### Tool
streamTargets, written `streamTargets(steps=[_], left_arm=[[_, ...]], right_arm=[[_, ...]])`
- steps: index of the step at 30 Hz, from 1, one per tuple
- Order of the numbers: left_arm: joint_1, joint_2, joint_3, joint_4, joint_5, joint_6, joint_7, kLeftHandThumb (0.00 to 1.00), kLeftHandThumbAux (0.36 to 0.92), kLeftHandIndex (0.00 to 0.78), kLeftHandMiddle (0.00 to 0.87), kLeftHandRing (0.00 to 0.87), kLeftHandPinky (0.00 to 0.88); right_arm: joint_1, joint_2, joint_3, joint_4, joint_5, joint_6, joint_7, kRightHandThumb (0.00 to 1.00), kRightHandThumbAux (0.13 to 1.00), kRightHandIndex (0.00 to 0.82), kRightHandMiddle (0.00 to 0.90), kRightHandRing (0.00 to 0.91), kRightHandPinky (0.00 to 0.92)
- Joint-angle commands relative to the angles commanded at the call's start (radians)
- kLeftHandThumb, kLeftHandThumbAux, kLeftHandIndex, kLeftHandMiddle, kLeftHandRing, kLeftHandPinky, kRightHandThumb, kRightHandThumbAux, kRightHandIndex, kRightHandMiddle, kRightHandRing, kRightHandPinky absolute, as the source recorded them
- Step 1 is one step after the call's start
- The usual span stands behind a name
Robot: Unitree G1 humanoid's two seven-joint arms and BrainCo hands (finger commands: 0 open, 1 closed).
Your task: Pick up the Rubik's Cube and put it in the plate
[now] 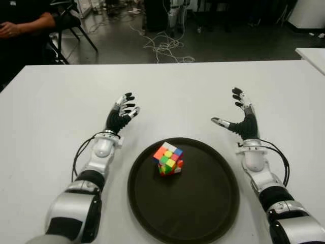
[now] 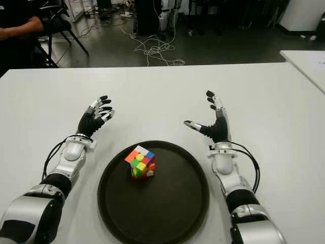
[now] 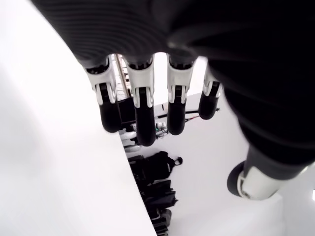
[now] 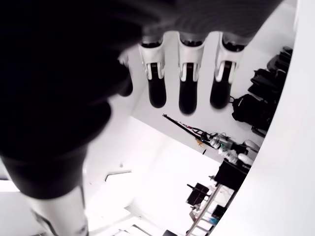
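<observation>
1. Rubik's Cube (image 1: 168, 158) sits in the plate (image 1: 213, 213), left of centre, lying flat, turned cornerwise
2. Likely light, rigid, smooth-faced; best gripped across opposite flat faces
3. Left hand (image 1: 122, 115) and right hand (image 1: 244, 119) flank the plate over the counter (image 1: 51, 112), fingers spread, holding nothing

A white counter (image 1: 167, 86) fills the foreground. Behind it, loose white cables (image 1: 162, 46) lie on a dark floor (image 1: 228, 43). A seated person's arm (image 1: 28, 24) shows far left.

Black-fingered left hand (image 1: 122, 116), silver forearms, looping black cables (image 1: 81, 152)
</observation>
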Motion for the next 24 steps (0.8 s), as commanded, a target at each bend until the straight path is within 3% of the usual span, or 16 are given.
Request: streamTargets(steps=[4, 12, 16, 24], left_arm=[[0.001, 0.0, 0.003, -0.001, -0.006, 0.0, -0.011, 0.088, 0.655, 0.121, 0.158, 0.185, 0.201], [0.003, -0.002, 0.007, -0.004, -0.013, -0.003, -0.018, 0.095, 0.637, 0.122, 0.166, 0.189, 0.209], [0.003, -0.003, 0.007, -0.004, -0.011, -0.001, -0.015, 0.093, 0.619, 0.12, 0.166, 0.187, 0.203], [0.003, -0.006, 0.01, -0.003, -0.016, 0.002, -0.024, 0.105, 0.634, 0.126, 0.171, 0.187, 0.202]], right_arm=[[-0.001, -0.007, -0.003, 0.001, -0.009, -0.001, -0.005, 0.0, 0.813, 0.077, 0.147, 0.162, 0.193], [0.015, -0.011, -0.009, -0.041, -0.022, 0.01, -0.031, 0.0, 0.823, 0.078, 0.157, 0.158, 0.126], [0.017, -0.008, -0.01, -0.05, -0.026, 0.02, -0.048, 0.0, 0.827, 0.08, 0.162, 0.161, 0.132], [0.021, -0.005, -0.017, -0.061, -0.006, 0.027, -0.038, 0.0, 0.839, 0.093, 0.173, 0.175, 0.165]])
